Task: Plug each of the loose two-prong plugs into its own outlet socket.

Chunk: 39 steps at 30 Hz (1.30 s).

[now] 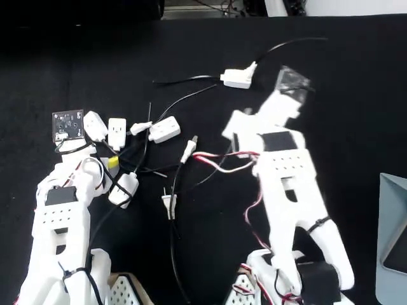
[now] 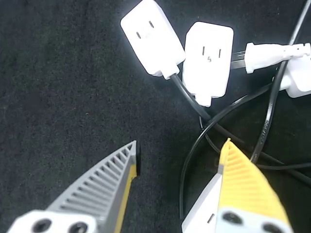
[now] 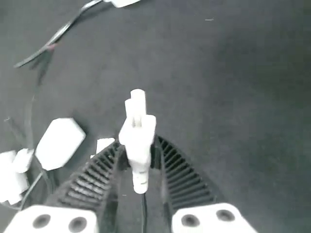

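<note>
plug (image 3: 137,136): clamped by its body in the right jaws, well apart from the socket pair (image 2: 206,63) | left jaws: spread wide, empty, near that pair | handling: judged light, rigid, slippery; body to be gripped, not prongs

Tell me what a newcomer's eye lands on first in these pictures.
The right gripper clamps a white plug between its fingers. Near the left arm, white outlet sockets lie tangled in black cords on the black table, with the open left gripper close by.
</note>
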Motion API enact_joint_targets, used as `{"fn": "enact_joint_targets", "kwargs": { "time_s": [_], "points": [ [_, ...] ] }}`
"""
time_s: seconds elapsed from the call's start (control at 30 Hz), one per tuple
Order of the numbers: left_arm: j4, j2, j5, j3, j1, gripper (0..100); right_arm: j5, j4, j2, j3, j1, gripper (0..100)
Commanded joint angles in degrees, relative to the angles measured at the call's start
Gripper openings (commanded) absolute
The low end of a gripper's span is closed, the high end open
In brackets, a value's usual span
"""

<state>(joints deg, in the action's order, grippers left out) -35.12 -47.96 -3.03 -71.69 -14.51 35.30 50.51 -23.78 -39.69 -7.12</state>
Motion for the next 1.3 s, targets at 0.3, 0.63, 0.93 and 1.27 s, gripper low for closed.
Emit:
{"fn": "enact_joint_targets", "kwargs": {
  "time_s": [0.3,0.63,0.93,1.27],
  "points": [
    [1.14,-0.79,0.53,0.66,-0.66,27,-14.51,9.32,-2.68,-1.27,3.43,26.6],
    [1.14,-0.62,0.44,0.66,-0.66,27,-72.00,11.69,-2.15,-3.91,8.97,26.6],
    [1.23,-0.62,0.26,0.66,-0.57,27,-107.08,19.60,-2.15,-4.62,16.88,26.6],
    [1.93,-0.44,0.26,0.57,-0.57,27,-112.00,12.40,2.59,-13.41,15.12,26.6]
  ]
}}
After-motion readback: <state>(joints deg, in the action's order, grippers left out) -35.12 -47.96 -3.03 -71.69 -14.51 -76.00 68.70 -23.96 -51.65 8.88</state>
